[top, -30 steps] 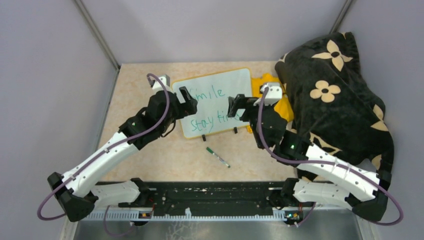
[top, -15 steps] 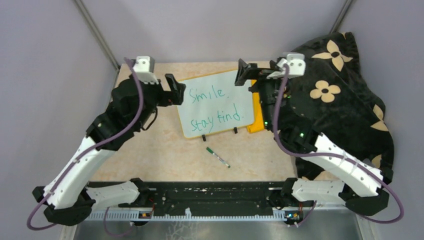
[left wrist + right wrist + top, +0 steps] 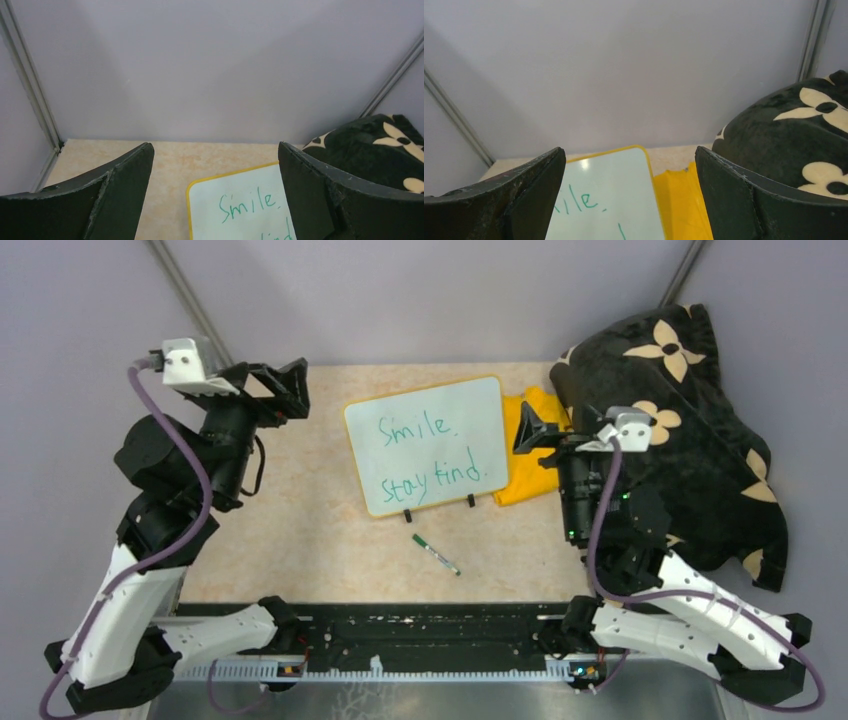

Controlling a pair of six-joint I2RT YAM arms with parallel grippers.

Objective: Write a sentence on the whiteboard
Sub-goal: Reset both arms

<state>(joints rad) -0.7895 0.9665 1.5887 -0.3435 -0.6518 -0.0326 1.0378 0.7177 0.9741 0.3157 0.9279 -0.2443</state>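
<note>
Two-line green sentence (image 3: pixel 432 478) fills the whiteboard (image 3: pixel 476 406)

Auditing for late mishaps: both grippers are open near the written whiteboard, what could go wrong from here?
1. The right gripper hangs just beside the right edge of the whiteboard; a sweep left might smear the sentence or shove the board.
2. The marker lies loose in front of the board; a lowering arm could knock it away.

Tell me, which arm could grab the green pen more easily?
Probably the right. Its open right gripper hangs nearer the pen lying before the whiteboard; the left gripper is farther off.
</note>
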